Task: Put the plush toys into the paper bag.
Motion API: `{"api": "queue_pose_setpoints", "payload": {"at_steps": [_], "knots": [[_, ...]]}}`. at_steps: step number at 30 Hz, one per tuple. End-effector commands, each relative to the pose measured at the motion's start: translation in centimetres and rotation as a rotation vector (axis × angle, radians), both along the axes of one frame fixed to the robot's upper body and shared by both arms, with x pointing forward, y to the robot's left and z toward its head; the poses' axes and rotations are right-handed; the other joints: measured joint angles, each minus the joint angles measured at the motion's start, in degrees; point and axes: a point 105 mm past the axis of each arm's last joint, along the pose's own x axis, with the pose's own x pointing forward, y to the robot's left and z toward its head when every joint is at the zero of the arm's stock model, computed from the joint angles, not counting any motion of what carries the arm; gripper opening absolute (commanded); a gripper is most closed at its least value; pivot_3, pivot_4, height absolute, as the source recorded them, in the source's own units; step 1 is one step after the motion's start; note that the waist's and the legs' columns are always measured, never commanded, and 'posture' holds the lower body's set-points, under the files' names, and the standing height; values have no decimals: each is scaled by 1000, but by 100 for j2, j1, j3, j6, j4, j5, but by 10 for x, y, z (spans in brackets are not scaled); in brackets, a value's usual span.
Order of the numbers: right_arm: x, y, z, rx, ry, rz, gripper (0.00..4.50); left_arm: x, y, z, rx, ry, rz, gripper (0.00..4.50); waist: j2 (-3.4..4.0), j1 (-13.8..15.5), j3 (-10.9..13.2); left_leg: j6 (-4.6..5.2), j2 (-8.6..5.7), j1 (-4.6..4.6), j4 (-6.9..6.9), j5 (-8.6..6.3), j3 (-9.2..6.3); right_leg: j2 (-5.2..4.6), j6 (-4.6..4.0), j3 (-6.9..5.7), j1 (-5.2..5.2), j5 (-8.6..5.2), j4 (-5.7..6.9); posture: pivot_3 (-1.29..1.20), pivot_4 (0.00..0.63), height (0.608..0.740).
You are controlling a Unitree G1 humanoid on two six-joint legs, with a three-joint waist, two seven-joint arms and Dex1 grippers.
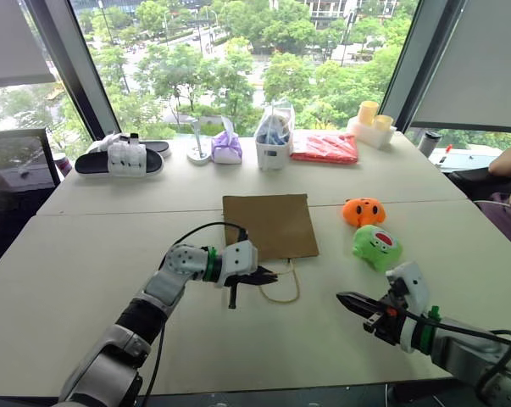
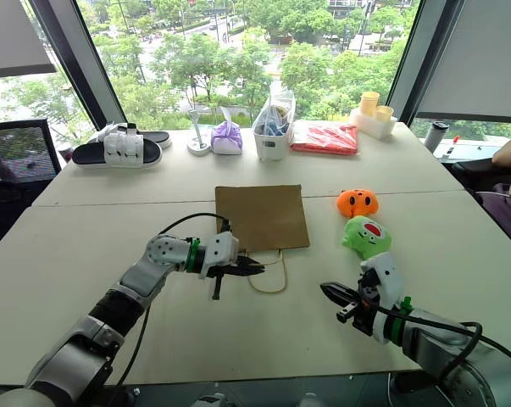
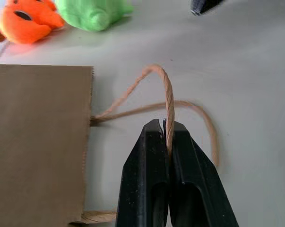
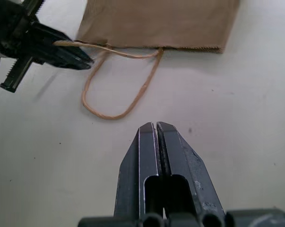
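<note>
Left hand (image 3: 167,130) is pressed together on one twine handle (image 3: 168,101) of the paper bag (image 1: 269,224), the strand running up between its two black fingertips and arching over to the bag's open edge. A second handle loop (image 1: 282,288) lies slack on the counter (image 1: 86,263) just in front of that edge. The bag itself lies flat near the middle of the counter, its mouth facing the near edge.

Right hand (image 1: 350,301) hovers above the counter towards the near right corner, its fingers pressed together on nothing, pointing towards the bag's handles and well apart from them.

To the right of the bag sit the two plush toys, touching neither hand: the orange toy (image 1: 363,211) farther back, the green toy (image 1: 377,246) just in front of it and nearer the right hand.

Along the far edge stand a black-and-white sandal (image 1: 119,158), a small purple pouch (image 1: 227,147), a white basket (image 1: 274,146) holding a clear bag, a flat red packet (image 1: 324,147) and a white tray with yellow cups (image 1: 372,125). A person's arm (image 1: 509,159) shows at the right edge.
</note>
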Motion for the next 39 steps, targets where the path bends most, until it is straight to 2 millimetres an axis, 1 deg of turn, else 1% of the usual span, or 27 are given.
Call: {"api": "queue_pose_setpoints", "payload": {"at_steps": [1,3,6,10,12,14,15,16,18,20,23,28,30,32,35,37,38,39], "knots": [[7,22,9,24,-66,55,0,18,3,54,-226,74,84,49,-1,-15,0,0,0,0,2,0,-2,0,1,0,-2,-1,7,0,150,740],[13,30,11,28,-92,60,0,19,3,64,-284,134,98,49,1,-36,-1,0,-3,2,5,0,-3,0,7,1,-8,-5,27,0,150,740],[34,50,18,49,-168,43,0,18,2,76,-366,231,114,49,1,-131,-1,-1,-3,9,0,0,-6,-1,9,1,-14,-6,41,0,150,740],[50,65,20,66,-213,21,0,12,-1,78,-387,271,117,49,2,-161,-1,-9,-3,8,-2,5,-14,0,8,2,-26,-6,53,0,150,740],[60,76,19,66,-226,24,0,10,-3,80,-419,306,117,49,2,-162,-1,-15,-4,7,-6,8,-13,-1,6,8,-35,-5,55,0,150,740],[76,88,10,46,-224,25,0,7,-5,85,-472,346,113,49,2,-171,-1,-50,-4,2,-8,28,-12,-1,4,11,-42,-4,57,0,150,740],[88,91,5,36,-221,4,0,6,-5,87,-490,359,113,49,2,-173,-1,-55,-4,2,-9,31,-10,0,3,11,-44,-3,58,0,150,740],[100,91,1,21,-227,-26,0,4,-4,88,-498,366,113,49,2,-177,-1,-55,-4,0,-11,31,-10,-1,0,11,-48,-1,60,0,150,740],[118,89,-3,20,-227,-75,0,1,-2,86,-490,368,112,49,3,-186,-2,-62,-3,-1,-14,36,-4,1,-4,12,-55,1,67,0,150,740],[127,91,-9,10,-219,-77,0,-1,0,85,-488,372,112,49,3,-181,-2,-77,-3,-1,-19,44,0,1,-5,13,-64,2,74,0,150,740],[133,97,-22,-20,-190,-52,0,-3,2,91,-503,373,103,49,3,-177,-2,-79,-4,-4,-22,45,1,0,-5,13,-68,2,75,0,150,740],[133,104,-36,-44,-145,-18,0,-13,-2,113,-498,308,41,49,4,-206,-2,-80,-2,-7,-22,46,-4,1,-6,15,-74,2,75,0,150,740],[132,106,-39,-48,-137,-10,0,-17,-5,118,-483,280,14,49,4,-209,-3,-83,-1,-6,-22,48,-3,2,-7,14,-74,3,76,0,150,740],[130,109,-42,-49,-125,-5,0,-23,-9,129,-485,251,-30,49,4,-207,-3,-86,-1,-6,-21,50,-2,2,-8,14,-74,3,79,0,150,740],[127,113,-45,-42,-113,4,0,-33,-15,149,-516,219,-98,49,4,-205,-3,-88,-1,-6,-21,50,-2,2,-8,14,-74,3,80,0,150,740],[124,115,-46,-41,-108,9,0,-39,-16,166,-573,195,-133,49,4,-209,-4,-88,-1,-5,-21,50,-2,2,-8,14,-74,4,81,0,150,740],[123,115,-47,-40,-106,10,0,-39,-16,169,-593,190,-128,49,4,-217,-4,-88,-1,-5,-21,50,-4,2,-8,14,-75,3,81,0,150,740],[122,115,-47,-41,-106,10,0,-37,-15,169,-601,194,-120,49,6,-221,-5,-88,0,-5,-21,50,-4,2,-8,15,-75,4,81,0,150,740]]}}
